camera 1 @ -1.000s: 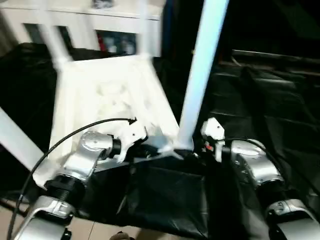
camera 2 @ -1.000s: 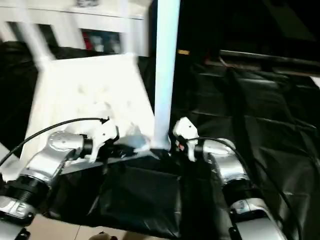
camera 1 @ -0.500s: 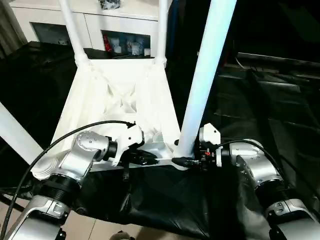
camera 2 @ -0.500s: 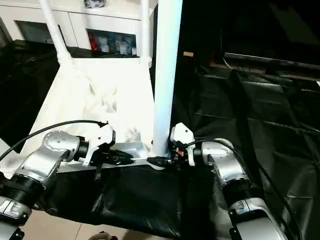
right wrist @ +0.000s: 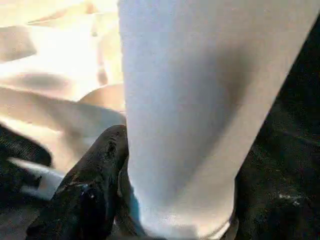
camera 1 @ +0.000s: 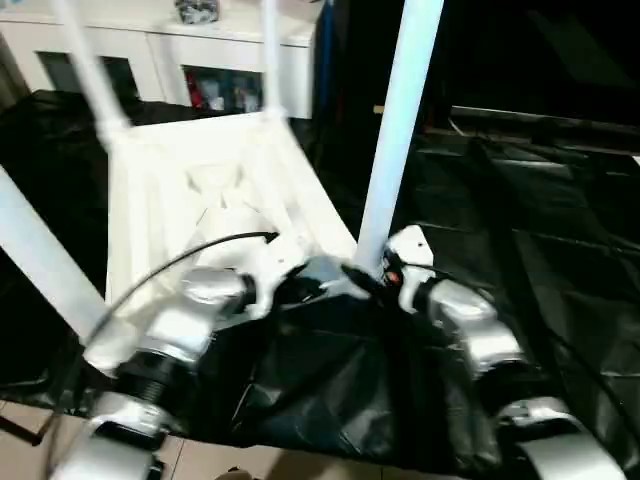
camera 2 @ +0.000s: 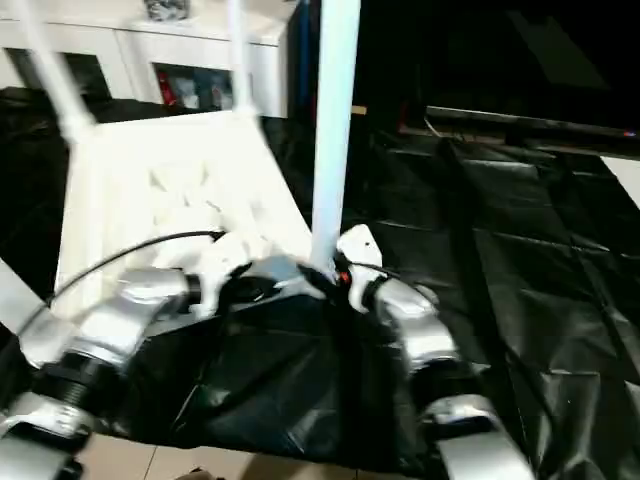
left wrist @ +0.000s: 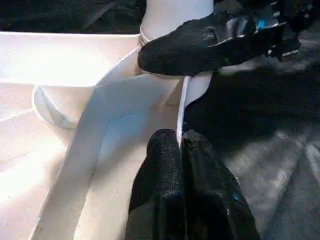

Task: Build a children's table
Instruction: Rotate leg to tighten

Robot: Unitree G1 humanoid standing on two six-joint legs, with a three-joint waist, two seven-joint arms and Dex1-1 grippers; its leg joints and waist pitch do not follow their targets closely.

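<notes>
Fingers point(right wrist: 95, 195) clasp smooth round leg point(camera 1: 395, 140); ribbed tabletop point(camera 1: 200, 190).

A home room — white glass-fronted cabinet point(camera 1: 190, 60), black sheeting point(camera 1: 520, 230) laid over the work table.

light: dim room | glare: white tabletop point(camera 1: 210, 190) washed out | blur: head views motion-smeared
</notes>
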